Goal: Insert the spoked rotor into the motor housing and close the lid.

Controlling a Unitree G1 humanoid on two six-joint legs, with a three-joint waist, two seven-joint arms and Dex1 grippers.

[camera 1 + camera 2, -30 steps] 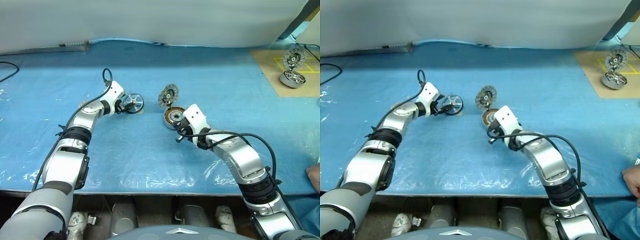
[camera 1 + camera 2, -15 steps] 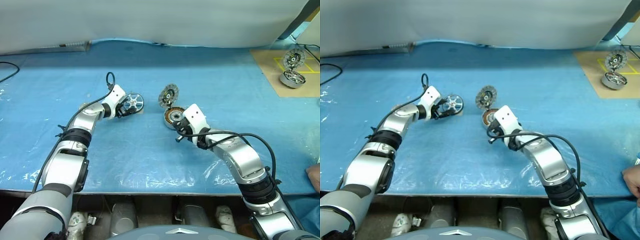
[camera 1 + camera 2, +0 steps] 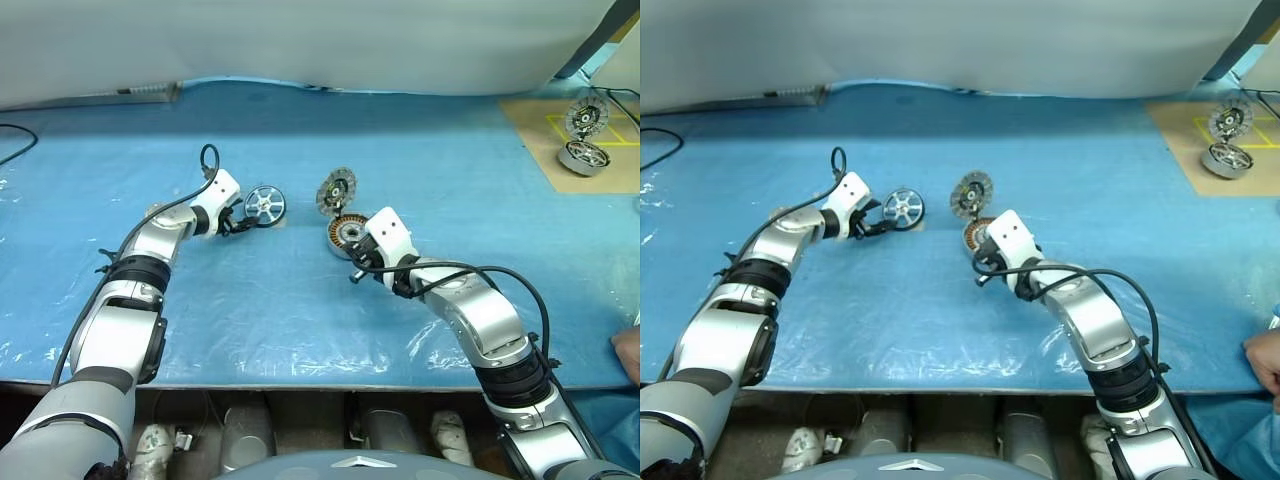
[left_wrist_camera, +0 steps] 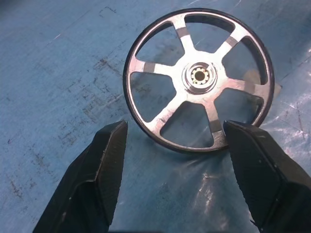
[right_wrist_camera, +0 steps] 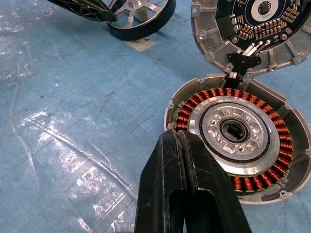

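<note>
My left gripper (image 4: 175,141) is spread wide on the blue sheet (image 3: 300,300), holding nothing. Its two black fingers (image 4: 104,165) stand apart, one either side of the near edge of the rotor (image 4: 199,80). In the left wrist view a gap shows between the left fingertip and the dark rim, but the right fingertip overlaps the rim, so I am just beside the rotor and cannot tell whether I am touching it. The rotor lies flat on the sheet, silver spokes and hub facing up, with a scrap of tape peeking out from under its far side.

My right gripper (image 5: 182,145) is clenched tight, fingers pressed together with nothing between them. Its tip sits at the near rim of the housing (image 5: 238,133); I cannot tell whether it touches the metal. The housing rests on the sheet near the middle, its ring of copper windings and silver core bare and open to view. The lid (image 3: 337,190) stands up from the housing's far edge on its hinge, tilted back, its inner face with small components turned toward the housing.

From the head views the rotor (image 3: 265,204) lies to the left of the housing (image 3: 347,234), apart from it, with bare sheet between them.

Far off on the right, a second unit (image 3: 584,154) sits on a brown board (image 3: 540,130). A person's hand (image 3: 1264,360) shows at the right edge.
</note>
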